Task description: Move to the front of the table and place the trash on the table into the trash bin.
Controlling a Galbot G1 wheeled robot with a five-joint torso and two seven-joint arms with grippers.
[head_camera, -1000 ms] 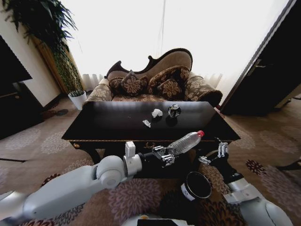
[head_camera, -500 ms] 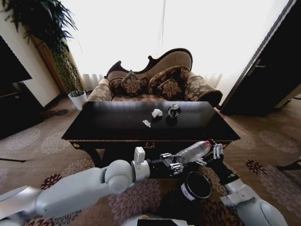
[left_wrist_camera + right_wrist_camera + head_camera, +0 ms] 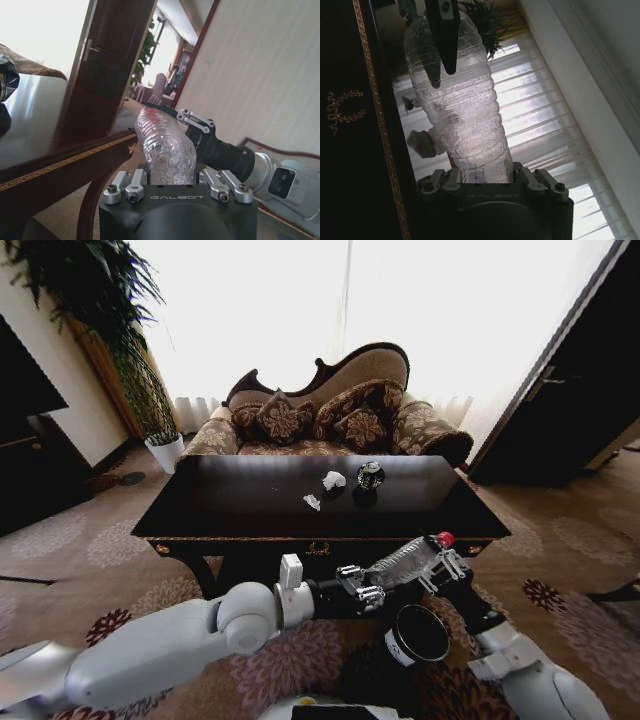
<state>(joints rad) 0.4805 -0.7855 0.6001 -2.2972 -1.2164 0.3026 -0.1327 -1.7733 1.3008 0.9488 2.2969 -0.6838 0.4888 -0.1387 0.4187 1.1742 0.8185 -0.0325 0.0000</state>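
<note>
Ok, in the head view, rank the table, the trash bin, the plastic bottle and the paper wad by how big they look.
1. table
2. plastic bottle and trash bin: look alike, unsure
3. paper wad

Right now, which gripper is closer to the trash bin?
Right. The right gripper, on the bottle's cap end, sits just above the trash bin's rim. The left gripper holds the bottle's base, farther to the bin's left.

Strong daylight floods through the curtained window (image 3: 340, 310) at upper centre, overexposed to white. The glossy table (image 3: 250, 495) reflects this glare. Foreground floor and frame corners stay dim. Wide-angle bending curves the edges.
</note>
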